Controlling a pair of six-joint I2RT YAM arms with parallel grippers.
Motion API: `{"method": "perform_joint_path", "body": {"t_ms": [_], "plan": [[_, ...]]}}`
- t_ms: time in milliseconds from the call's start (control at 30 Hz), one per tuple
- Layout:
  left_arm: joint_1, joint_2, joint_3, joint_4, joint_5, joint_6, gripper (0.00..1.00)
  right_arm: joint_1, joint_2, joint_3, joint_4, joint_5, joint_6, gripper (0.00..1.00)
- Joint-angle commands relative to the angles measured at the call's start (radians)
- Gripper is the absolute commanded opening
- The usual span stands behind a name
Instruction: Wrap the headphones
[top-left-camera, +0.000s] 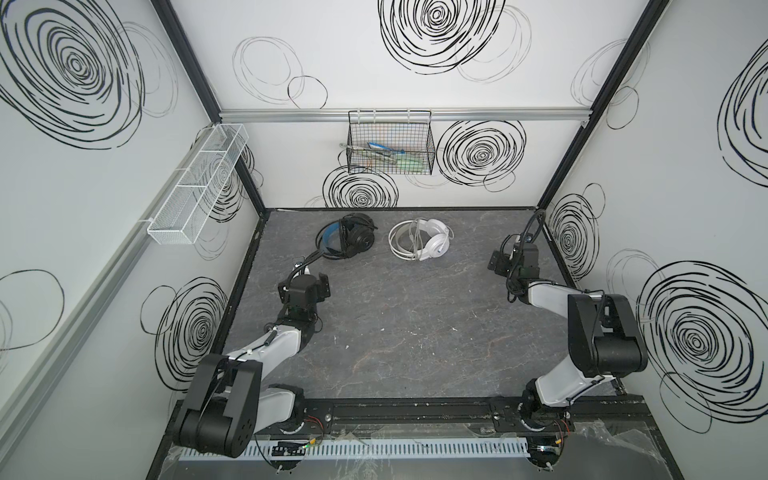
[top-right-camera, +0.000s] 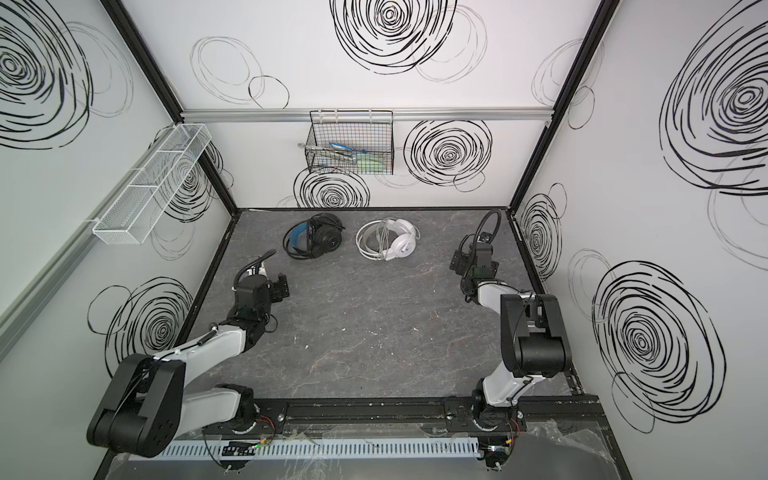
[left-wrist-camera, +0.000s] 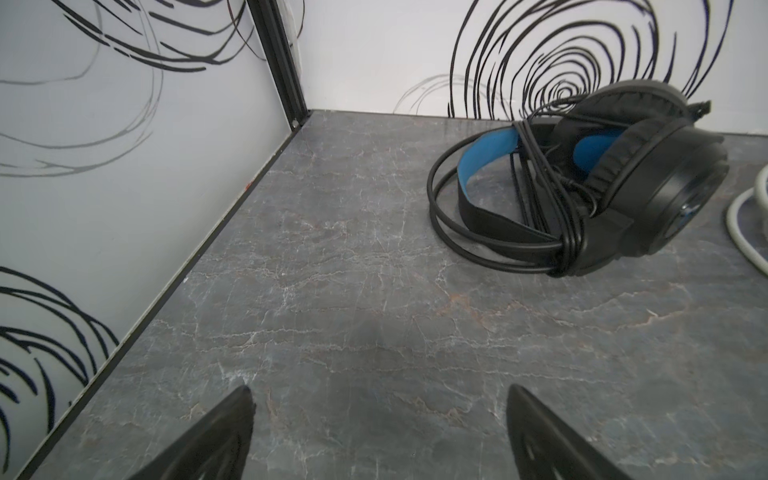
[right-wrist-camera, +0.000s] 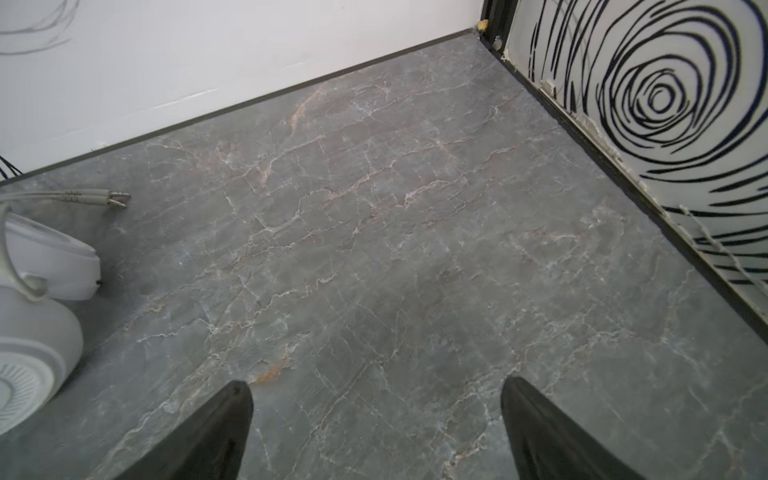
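— What's on the table (top-left-camera: 415, 324)?
— Black headset (top-left-camera: 348, 237) and white headset (top-left-camera: 420, 240), side by side at the far end, apart.
— Your grippers?
— My left gripper (left-wrist-camera: 379, 390) and right gripper (right-wrist-camera: 376, 384) both stand wide open, empty, short of the headsets.

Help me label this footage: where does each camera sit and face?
Top views: overhead, looking down on the table; left arm, right arm show.
Left wrist: on the left arm, facing the black headset; open left gripper shows.
Right wrist: on the right arm, facing the back-right corner; open right gripper shows.
Shared: white headset edges into both wrist views.
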Motion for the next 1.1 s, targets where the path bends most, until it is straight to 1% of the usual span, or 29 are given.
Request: {"method": "perform_joint_path", "body": {"t_ms": [0, 33, 67, 100, 133, 167, 200, 233, 267, 300, 333, 400, 433, 500, 567, 600, 667, 1067], "plan": [[0.020, 0.036, -0.084, 0.415, 0.058, 0.032, 0.96, 0.004, -0.026, -0.081, 0.087, 0.036, -0.032, 0.97], [0.025, 0.051, -0.099, 0.477, 0.069, 0.038, 0.96, -0.005, -0.042, -0.110, 0.132, 0.021, -0.047, 0.97], [0.026, 0.057, -0.103, 0.496, 0.087, 0.048, 0.96, -0.024, -0.062, -0.141, 0.179, -0.017, -0.070, 0.97], [0.025, 0.074, -0.108, 0.545, 0.089, 0.072, 0.96, -0.051, -0.081, -0.183, 0.267, -0.069, -0.093, 0.97], [0.027, 0.090, -0.120, 0.586, 0.100, 0.078, 0.96, -0.077, -0.090, -0.204, 0.304, -0.104, -0.091, 0.97], [0.033, 0.115, -0.136, 0.642, 0.108, 0.075, 0.96, -0.105, -0.088, -0.212, 0.320, -0.139, -0.074, 0.97], [0.040, 0.151, -0.148, 0.699, 0.113, 0.067, 0.96, -0.114, -0.090, -0.204, 0.300, -0.164, -0.068, 0.97], [0.044, 0.173, -0.164, 0.759, 0.124, 0.073, 0.96, -0.107, -0.089, -0.208, 0.308, -0.149, -0.071, 0.97], [0.041, 0.176, -0.165, 0.745, 0.147, 0.078, 0.96, -0.094, -0.094, -0.214, 0.315, -0.132, -0.078, 0.97], [0.030, 0.198, -0.175, 0.770, 0.142, 0.086, 0.96, -0.074, -0.100, -0.232, 0.344, -0.115, -0.094, 0.97], [0.026, 0.237, -0.194, 0.875, 0.149, 0.104, 0.96, -0.050, -0.112, -0.259, 0.385, -0.101, -0.119, 0.97], [0.028, 0.212, -0.181, 0.808, 0.166, 0.100, 0.96, -0.019, -0.142, -0.327, 0.476, -0.049, -0.138, 0.97], [0.028, 0.215, -0.182, 0.811, 0.167, 0.099, 0.96, -0.014, -0.157, -0.368, 0.538, -0.022, -0.133, 0.97], [0.027, 0.229, -0.189, 0.855, 0.159, 0.104, 0.96, -0.014, -0.165, -0.415, 0.611, -0.041, -0.142, 0.97], [0.028, 0.227, -0.181, 0.833, 0.146, 0.096, 0.96, -0.021, -0.144, -0.441, 0.658, -0.065, -0.144, 0.97], [0.027, 0.229, -0.182, 0.839, 0.143, 0.098, 0.96, -0.021, -0.130, -0.450, 0.710, -0.065, -0.147, 0.97], [0.023, 0.227, -0.181, 0.834, 0.128, 0.099, 0.96, -0.024, -0.131, -0.439, 0.682, -0.066, -0.142, 0.97], [0.021, 0.226, -0.184, 0.836, 0.126, 0.099, 0.96, -0.027, -0.141, -0.451, 0.698, -0.074, -0.143, 0.97]]}}
